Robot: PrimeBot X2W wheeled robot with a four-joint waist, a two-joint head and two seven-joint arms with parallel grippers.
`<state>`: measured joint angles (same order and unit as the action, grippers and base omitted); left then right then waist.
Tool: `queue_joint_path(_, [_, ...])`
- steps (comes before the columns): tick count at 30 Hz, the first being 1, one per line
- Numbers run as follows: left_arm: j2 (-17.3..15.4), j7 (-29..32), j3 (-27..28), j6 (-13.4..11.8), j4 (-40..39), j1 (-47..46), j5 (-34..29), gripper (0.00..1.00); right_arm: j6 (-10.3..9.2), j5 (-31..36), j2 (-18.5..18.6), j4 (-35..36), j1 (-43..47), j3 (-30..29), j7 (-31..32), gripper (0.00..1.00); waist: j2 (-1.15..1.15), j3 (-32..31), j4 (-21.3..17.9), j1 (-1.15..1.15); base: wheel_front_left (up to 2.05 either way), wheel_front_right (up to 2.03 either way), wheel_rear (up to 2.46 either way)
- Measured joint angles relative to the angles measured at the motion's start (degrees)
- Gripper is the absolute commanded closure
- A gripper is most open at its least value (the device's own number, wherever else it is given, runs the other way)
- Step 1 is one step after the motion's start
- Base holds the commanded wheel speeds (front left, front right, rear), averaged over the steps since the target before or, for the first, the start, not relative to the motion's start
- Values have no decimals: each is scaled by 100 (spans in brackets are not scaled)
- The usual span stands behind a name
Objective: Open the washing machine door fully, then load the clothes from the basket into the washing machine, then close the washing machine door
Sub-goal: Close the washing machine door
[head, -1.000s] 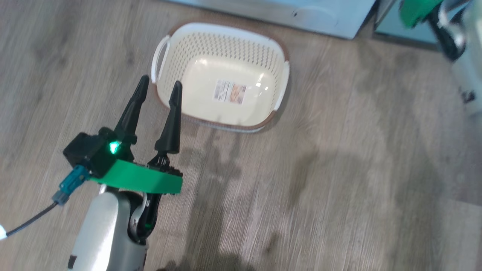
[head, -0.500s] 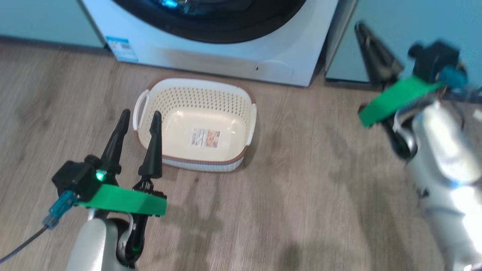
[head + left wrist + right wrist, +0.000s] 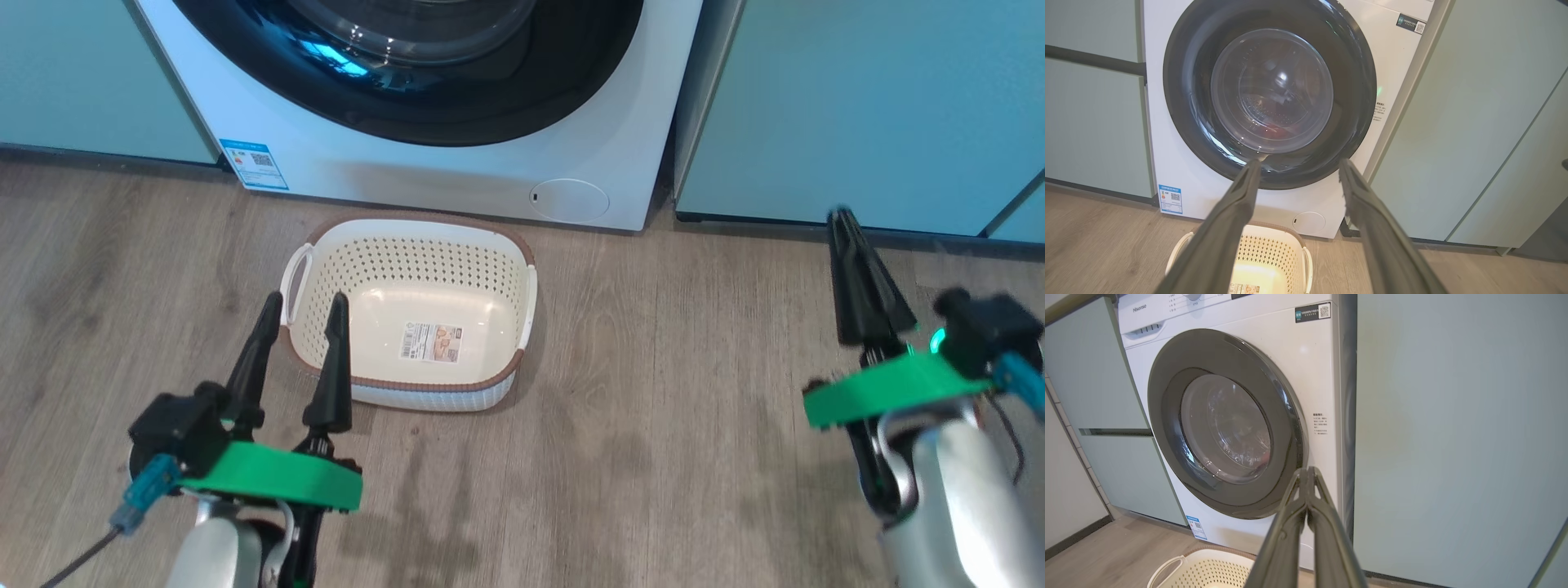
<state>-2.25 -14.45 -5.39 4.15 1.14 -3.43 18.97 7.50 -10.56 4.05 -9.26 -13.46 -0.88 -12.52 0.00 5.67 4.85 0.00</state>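
nearest, at the lower left: left gripper point(image 3: 305, 300), fingers spread wide, holding nothing, hanging over the floor point(image 3: 653, 457) just short of the near left corner of the basket point(image 3: 424, 398). off to the right, well apart from that basket: right gripper point(image 3: 842, 219), fingers pressed together on nothing, pointing toward the pale teal cabinets point(image 3: 849, 106).

next out, the basket itself, upright on the floor close before the machine's foot, empty down to the label point(image 3: 431, 341) on its bottom. light, stiff plastic, easy to nudge; best taken by a side handle point(image 3: 295, 278).

behind it, the washing machine point(image 3: 457, 175), blue sticker point(image 3: 253, 163) at its lower left corner, round flap point(image 3: 569, 198) at its lower right.

farthest, the washing machine door point(image 3: 1271, 87), seemingly shut against the front; no telling whether latched. behind its glass, low in the drum point(image 3: 1257, 108), a dim reddish patch, probably the clothes point(image 3: 1276, 131): soft, limp, light, likely to drape and snag, best pinched at a bunched fold.

door rigid, hinged, swinging on an arc. glossy rim likely slippery under hard fingers; domed glass no place to press. hold to seek at the rim's outer edge, away from the hinge; hinge side not discernible.
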Motion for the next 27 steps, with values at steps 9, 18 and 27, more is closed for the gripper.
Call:
queue_joint_path(9, [-3, 0, -132, -186, 170, 232, -134, 0, 0, -88, -98, 486, 938, -378, -19, 100, 0, -103, -30, 0, 0, 0, 0])
queue_joint_path(18, [-7, -1, -133, -386, 238, 352, -247, 0, 0, -119, -124, 533, 1382, -400, -67, 0, 0, -181, -56, 0, 0, 0, 0])
queue_joint_path(27, [-8, 0, -126, -434, 254, 372, -353, 0, 0, -121, -130, 533, 1413, -400, -68, 0, 0, -236, -70, 0, 0, 0, 0])
